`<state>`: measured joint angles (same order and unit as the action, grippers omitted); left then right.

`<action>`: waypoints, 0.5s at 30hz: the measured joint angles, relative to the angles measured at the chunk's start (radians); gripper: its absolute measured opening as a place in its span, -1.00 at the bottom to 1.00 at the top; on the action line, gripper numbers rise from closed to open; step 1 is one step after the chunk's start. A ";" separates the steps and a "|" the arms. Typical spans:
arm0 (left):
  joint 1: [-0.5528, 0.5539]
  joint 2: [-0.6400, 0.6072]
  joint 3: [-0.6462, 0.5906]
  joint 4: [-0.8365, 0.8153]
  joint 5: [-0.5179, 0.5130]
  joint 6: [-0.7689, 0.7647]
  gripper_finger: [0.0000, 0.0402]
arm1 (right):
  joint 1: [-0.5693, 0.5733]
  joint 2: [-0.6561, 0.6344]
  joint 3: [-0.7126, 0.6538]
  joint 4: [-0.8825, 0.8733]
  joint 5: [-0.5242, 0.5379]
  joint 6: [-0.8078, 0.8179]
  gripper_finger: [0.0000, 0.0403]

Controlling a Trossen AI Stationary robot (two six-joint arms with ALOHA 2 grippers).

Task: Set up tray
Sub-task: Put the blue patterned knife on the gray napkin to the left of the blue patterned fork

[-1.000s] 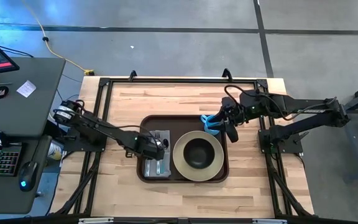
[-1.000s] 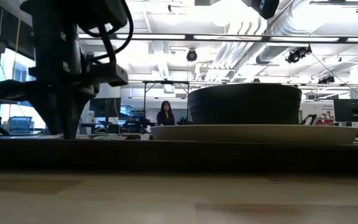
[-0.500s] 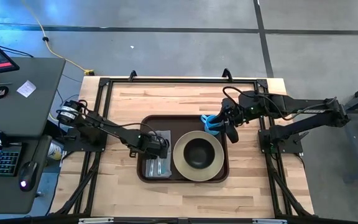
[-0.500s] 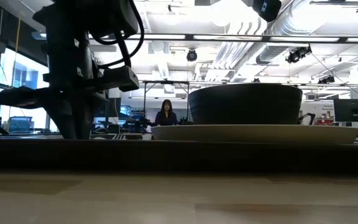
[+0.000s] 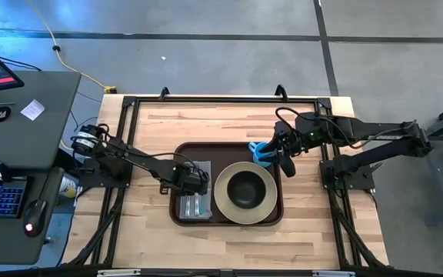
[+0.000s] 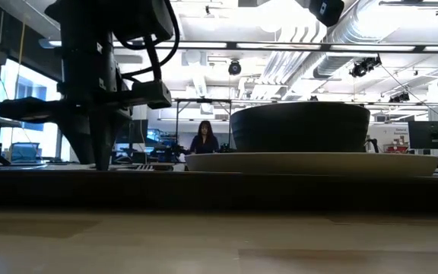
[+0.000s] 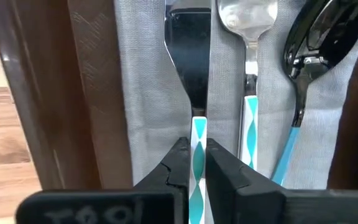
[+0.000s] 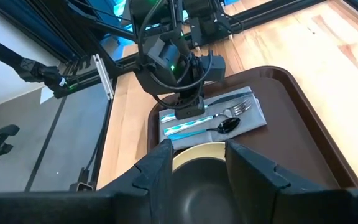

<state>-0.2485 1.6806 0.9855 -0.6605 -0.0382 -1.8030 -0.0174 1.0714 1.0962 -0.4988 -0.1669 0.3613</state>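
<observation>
Since a second ago the left gripper (image 5: 197, 180) has shifted slightly along the grey napkin (image 5: 194, 189) and now sits clamped on the teal-patterned handle of the knife (image 7: 191, 74), with a fork (image 7: 247, 37) and spoon (image 7: 316, 43) just beside it. The tray (image 5: 184, 151) lies mid-table (image 5: 152, 238), wood bare all round its rim. The plate (image 5: 223, 201) with its dark bowl (image 5: 245, 188) fills the tray beside the napkin. The right gripper (image 5: 286, 164), fingers apart, hovers over the tray's far corner, near a blue object (image 5: 260, 151).
</observation>
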 joint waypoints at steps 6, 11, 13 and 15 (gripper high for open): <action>0.000 0.000 0.001 0.006 0.019 0.045 -0.65 | 0.000 0.000 0.000 -0.002 0.000 -0.004 -0.31; 0.000 0.000 0.001 -0.018 0.043 0.045 -0.58 | 0.000 0.000 0.000 -0.003 0.000 -0.012 -0.31; 0.000 0.000 0.002 -0.023 0.050 0.040 -0.61 | 0.000 0.000 0.000 -0.006 0.000 -0.015 -0.31; 0.000 0.000 0.002 -0.022 0.050 0.037 -0.66 | 0.000 0.000 0.000 -0.006 0.000 -0.015 -0.31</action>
<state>-0.2485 1.6802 0.9871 -0.6820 0.0116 -1.7660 -0.0174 1.0718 1.0966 -0.5053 -0.1669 0.3464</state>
